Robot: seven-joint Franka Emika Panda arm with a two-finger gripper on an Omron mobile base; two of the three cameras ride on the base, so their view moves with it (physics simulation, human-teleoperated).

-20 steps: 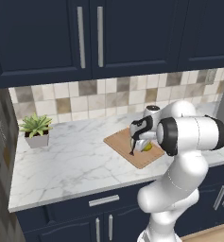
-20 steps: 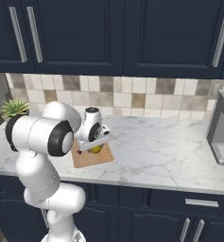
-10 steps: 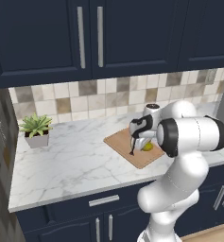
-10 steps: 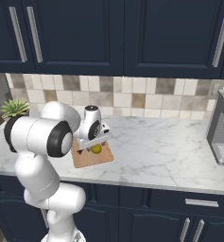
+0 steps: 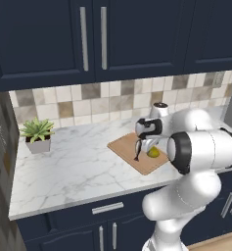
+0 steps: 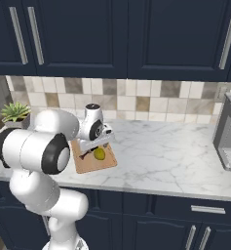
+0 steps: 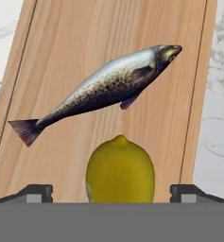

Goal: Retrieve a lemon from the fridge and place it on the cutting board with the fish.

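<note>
Round yellow lemon (image 7: 120, 169) on light-brown wooden cutting board (image 7: 61, 56), pincer (image 7: 111, 193) wide.
Lemon sits between its tips, contact unclear; slender dark grey fish (image 7: 101, 87) lies just beyond.

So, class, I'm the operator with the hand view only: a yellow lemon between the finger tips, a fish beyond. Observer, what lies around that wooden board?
Observer: The light-brown wooden cutting board lies on a white marble counter under dark navy cabinets.
Operator: Anything else on the counter?
Observer: A green potted plant stands near its left end, apart from the board.
Operator: And rightwards?
Observer: A grey appliance stands at the right end.
</note>
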